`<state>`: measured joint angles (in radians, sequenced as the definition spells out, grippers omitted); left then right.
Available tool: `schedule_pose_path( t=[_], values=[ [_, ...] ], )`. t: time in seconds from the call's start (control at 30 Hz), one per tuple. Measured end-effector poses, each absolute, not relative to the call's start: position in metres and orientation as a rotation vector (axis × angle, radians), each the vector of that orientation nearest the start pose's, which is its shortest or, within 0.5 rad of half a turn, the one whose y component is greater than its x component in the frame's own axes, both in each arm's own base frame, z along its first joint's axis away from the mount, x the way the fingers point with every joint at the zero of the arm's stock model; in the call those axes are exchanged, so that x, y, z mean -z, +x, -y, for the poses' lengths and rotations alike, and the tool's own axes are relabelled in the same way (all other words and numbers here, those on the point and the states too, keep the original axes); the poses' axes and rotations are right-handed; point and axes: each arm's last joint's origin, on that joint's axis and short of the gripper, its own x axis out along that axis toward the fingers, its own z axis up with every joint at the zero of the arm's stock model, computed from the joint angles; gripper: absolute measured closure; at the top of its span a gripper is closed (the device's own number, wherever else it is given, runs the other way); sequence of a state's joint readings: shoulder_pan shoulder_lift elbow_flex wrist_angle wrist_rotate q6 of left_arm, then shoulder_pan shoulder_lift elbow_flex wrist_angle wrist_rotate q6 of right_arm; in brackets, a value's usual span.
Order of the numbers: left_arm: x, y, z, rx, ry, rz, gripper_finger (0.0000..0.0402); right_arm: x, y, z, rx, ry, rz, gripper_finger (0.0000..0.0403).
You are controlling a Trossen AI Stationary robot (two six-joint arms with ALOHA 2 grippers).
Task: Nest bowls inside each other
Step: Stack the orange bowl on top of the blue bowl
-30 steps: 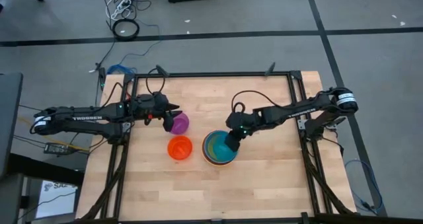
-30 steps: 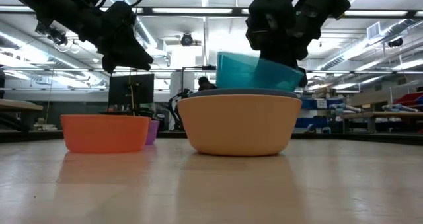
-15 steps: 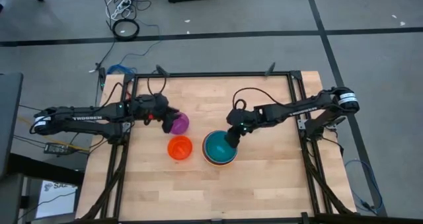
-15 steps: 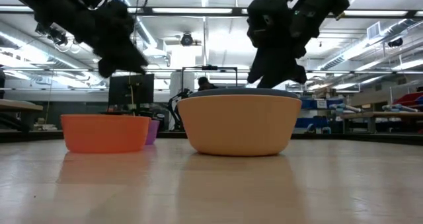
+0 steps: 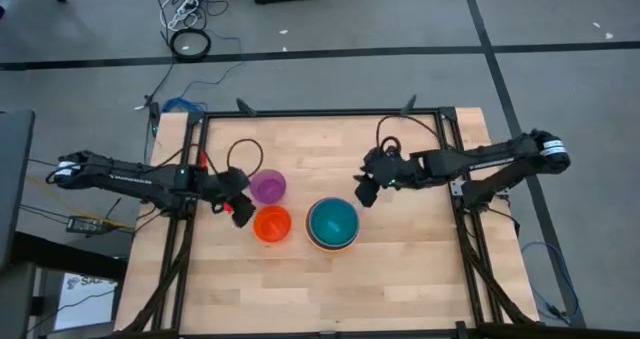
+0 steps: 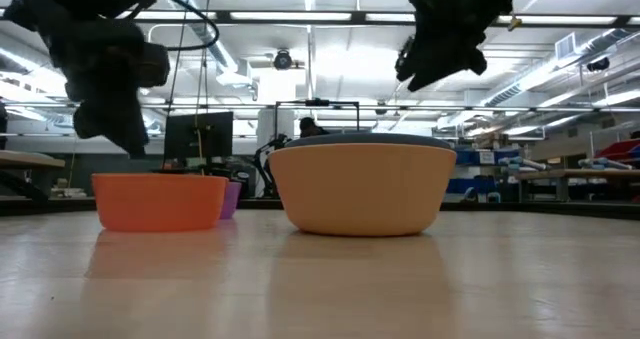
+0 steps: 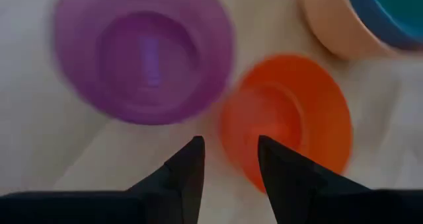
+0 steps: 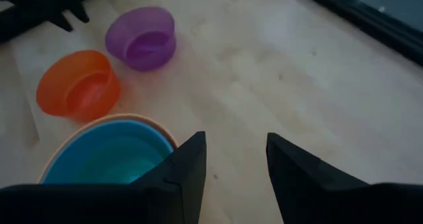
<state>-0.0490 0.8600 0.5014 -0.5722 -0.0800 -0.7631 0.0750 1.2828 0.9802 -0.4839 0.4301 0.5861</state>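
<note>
A purple bowl (image 5: 267, 186) and a small red-orange bowl (image 5: 272, 223) stand side by side on their bases at the table's middle left. To their right, a teal bowl (image 5: 332, 220) sits level inside a blue bowl (image 8: 66, 159), which sits in the large orange bowl (image 6: 362, 189). My left gripper (image 5: 240, 211) hangs open just left of the red-orange bowl (image 7: 287, 118), tipped downward and above the table. My right gripper (image 5: 363, 191) is open and raised, beyond the stack's far right side (image 8: 234, 158).
The wooden table (image 5: 400, 269) has a dark frame rail along its left and right edges. Bare wood lies at the near side and at the far side behind the bowls. Cables lie on the floor beyond the far edge.
My right gripper has let go of the teal bowl, which was tilted over the stack and now sits level inside it. The gripper has then risen and drawn back toward the far right. My left gripper has swung from beside the purple bowl toward the near edge and tipped down.
</note>
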Motion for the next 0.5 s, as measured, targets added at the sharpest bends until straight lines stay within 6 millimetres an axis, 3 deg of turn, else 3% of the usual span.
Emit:
schedule_pose_path(
  t=[0.23, 0.5],
  values=[
    [-0.192, 0.161, 0.009, -0.495, -0.889, -0.843, 0.0252, -0.277, 0.260, -0.007, 0.556, 0.334, -0.630, 0.0257],
    [-0.176, 0.170, 0.018, -0.527, -0.888, -0.958, 0.0252, -0.276, 0.261, -0.007, 0.558, 0.332, -0.638, 0.0257]
  ],
)
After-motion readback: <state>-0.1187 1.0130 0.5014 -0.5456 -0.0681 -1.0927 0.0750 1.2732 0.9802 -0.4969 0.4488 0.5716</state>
